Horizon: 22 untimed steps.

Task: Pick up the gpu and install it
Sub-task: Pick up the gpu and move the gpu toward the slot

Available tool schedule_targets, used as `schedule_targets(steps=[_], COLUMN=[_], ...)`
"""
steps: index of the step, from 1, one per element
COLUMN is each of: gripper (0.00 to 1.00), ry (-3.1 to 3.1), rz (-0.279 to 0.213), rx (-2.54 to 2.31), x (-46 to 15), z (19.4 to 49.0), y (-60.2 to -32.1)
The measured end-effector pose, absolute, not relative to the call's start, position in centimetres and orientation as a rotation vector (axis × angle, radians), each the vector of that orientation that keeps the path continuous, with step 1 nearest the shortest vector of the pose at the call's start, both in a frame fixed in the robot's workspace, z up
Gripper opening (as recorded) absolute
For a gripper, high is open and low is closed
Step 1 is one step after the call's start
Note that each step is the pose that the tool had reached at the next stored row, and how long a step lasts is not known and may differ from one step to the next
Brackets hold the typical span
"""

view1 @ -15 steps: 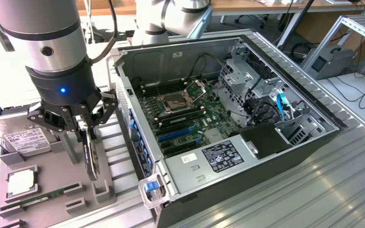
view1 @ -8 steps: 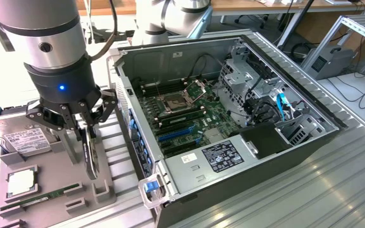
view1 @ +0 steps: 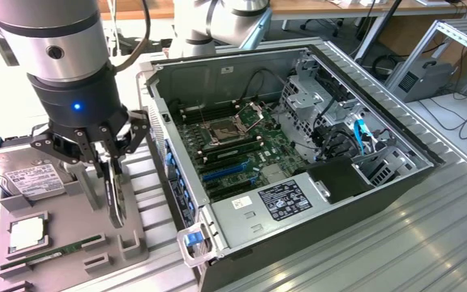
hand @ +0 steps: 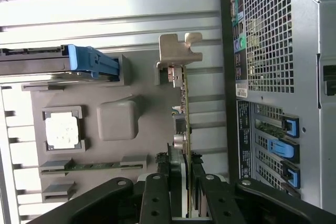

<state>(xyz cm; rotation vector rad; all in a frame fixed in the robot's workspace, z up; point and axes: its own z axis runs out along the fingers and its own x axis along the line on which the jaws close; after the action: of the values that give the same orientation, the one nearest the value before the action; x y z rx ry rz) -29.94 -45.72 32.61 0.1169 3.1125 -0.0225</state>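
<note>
Exterior view: claw sits in the lower part of the exterior view's left, over the grey tray on the surface, narrowed onto the graphics card. The card hangs on edge above the tray, near the hard drive and just beside the open computer case. The card's lower edge has cleared its holder. The blue slots on the board are empty. Wrist view: card is seen edge-on with claw fingers on both faces, gripping the end away from the silver bracket. Risks: that off-centre hold could let the bracket end sag or swing. The case wall is near and an easy clip.
</note>
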Motion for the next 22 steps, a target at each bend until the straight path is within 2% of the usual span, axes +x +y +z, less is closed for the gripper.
schedule_targets(steps=[22], gripper=[0.27], ry=[3.112], rz=[-0.022], rx=[0.117], x=[-29.9], z=[34.2], y=[-45.7])
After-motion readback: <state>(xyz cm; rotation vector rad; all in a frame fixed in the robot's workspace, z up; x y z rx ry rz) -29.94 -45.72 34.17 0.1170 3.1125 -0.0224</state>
